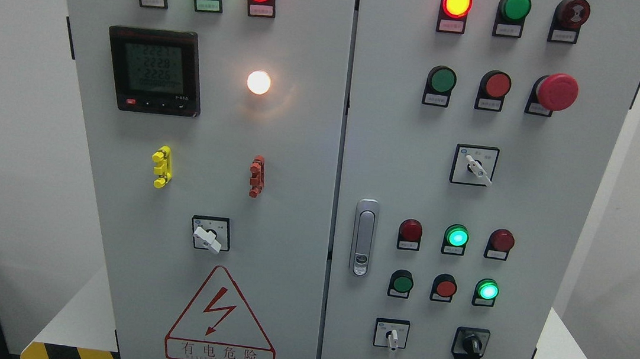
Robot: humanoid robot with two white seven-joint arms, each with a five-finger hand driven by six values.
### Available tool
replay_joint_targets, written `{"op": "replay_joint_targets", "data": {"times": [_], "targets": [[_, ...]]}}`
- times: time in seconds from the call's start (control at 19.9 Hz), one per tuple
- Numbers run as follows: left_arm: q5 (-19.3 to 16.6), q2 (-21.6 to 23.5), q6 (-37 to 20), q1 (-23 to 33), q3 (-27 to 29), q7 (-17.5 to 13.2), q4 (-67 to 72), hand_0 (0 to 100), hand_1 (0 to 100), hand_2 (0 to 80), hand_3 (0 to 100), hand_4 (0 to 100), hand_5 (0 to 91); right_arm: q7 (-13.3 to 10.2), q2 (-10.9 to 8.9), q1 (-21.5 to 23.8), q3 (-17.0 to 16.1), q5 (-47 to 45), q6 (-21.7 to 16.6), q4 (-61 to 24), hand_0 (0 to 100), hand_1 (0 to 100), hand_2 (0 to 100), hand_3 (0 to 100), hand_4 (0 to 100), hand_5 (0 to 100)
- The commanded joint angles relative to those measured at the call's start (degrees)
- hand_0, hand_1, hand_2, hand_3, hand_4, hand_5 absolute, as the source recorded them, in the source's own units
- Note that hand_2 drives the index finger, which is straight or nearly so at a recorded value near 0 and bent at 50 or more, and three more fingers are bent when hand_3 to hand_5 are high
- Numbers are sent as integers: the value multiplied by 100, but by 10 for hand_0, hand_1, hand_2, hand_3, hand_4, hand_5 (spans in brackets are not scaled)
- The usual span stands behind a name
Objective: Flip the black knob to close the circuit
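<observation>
The black knob (470, 345) sits on a black square plate at the lower right of the right door of a grey electrical cabinet (294, 200). Its handle points down and slightly left. No robot hand or arm shows in the head view.
White selector switches sit nearby (393, 337), higher on the right door (477, 169) and on the left door (208, 237). A door handle (364, 237), a red mushroom stop button (556, 91), lit and unlit indicator lamps, a digital meter (154, 71) and a red warning triangle (222, 321) are on the panel.
</observation>
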Motion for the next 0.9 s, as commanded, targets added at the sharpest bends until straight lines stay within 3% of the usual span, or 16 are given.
{"op": "replay_joint_targets", "data": {"times": [0.0,0.2,0.3,0.35,0.4,0.45,0.5,0.55,0.6,0.7,0.85], "targets": [[3,0,2,-7,0,-4,-4,120,556,0,0,0,0,341,107,1077,82,-456,-96,-4502,0,19,14,113,10,0],[-15,0,2,-7,0,-4,-4,120,556,0,0,0,0,298,213,1649,135,-1696,-70,-7255,0,51,71,172,56,0],[-15,0,2,2,0,-4,4,120,556,0,0,0,0,254,414,1729,65,-1777,-78,-8311,0,77,103,209,92,0],[3,0,2,-7,0,-4,4,120,556,0,0,0,0,184,467,1729,39,-1734,-96,-8751,0,94,129,247,151,31],[3,0,2,-7,0,-4,4,120,556,0,0,0,0,96,476,1729,-5,-1690,-105,-9121,0,113,165,323,276,121],[3,0,2,2,0,-4,-4,120,556,0,0,0,0,-44,477,1729,-40,-1611,-166,-9447,0,121,178,340,300,144],[3,0,2,2,0,-4,4,120,556,0,0,0,0,-280,477,1703,-58,-1393,-271,-9728,0,147,233,433,399,244],[3,0,2,2,0,-4,4,120,556,0,0,0,0,-578,477,1668,-67,-1069,-368,-9966,0,190,294,530,476,409],[3,0,2,2,0,-4,-4,120,556,0,0,0,0,-807,477,1607,-67,-630,-386,-10169,0,208,334,586,513,465],[3,0,2,-7,0,-4,-4,120,556,0,0,0,0,-1238,477,1475,-198,755,-569,-10302,0,309,427,705,575,514],[3,0,2,2,0,-4,-4,120,556,0,0,0,0,-1469,441,1220,-1023,3374,-1018,-10329,0,396,560,803,626,557]]}}
